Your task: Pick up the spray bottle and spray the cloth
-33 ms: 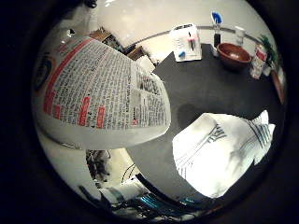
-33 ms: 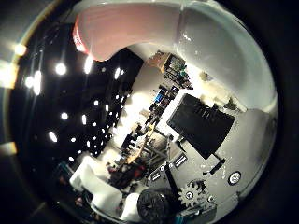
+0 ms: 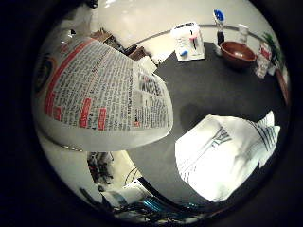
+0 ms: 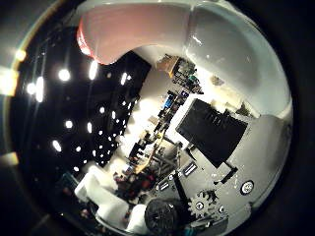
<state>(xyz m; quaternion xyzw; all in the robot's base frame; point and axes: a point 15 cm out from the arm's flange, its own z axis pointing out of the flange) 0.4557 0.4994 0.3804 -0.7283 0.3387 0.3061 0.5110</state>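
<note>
The spray bottle point(image 3: 99, 94), white with a printed red and black label, fills much of the little finger side view and sits close against my palm, lifted above the dark table point(image 3: 213, 80). Its red and white spray head point(image 4: 133, 34) arches across the thumb side view. My hand point(image 4: 216, 162) shows as white, black and geared finger parts curled beside the bottle's white shoulder. The cloth point(image 3: 222, 161), white with thin dark stripes, lies crumpled on the table below the bottle, apart from it.
At the table's far edge stand a white box point(image 3: 189, 41), a blue-topped bottle point(image 3: 219, 28), a brown bowl point(image 3: 238, 51), a white container point(image 3: 243, 34) and a small carton point(image 3: 262, 59). A light wall rises behind them.
</note>
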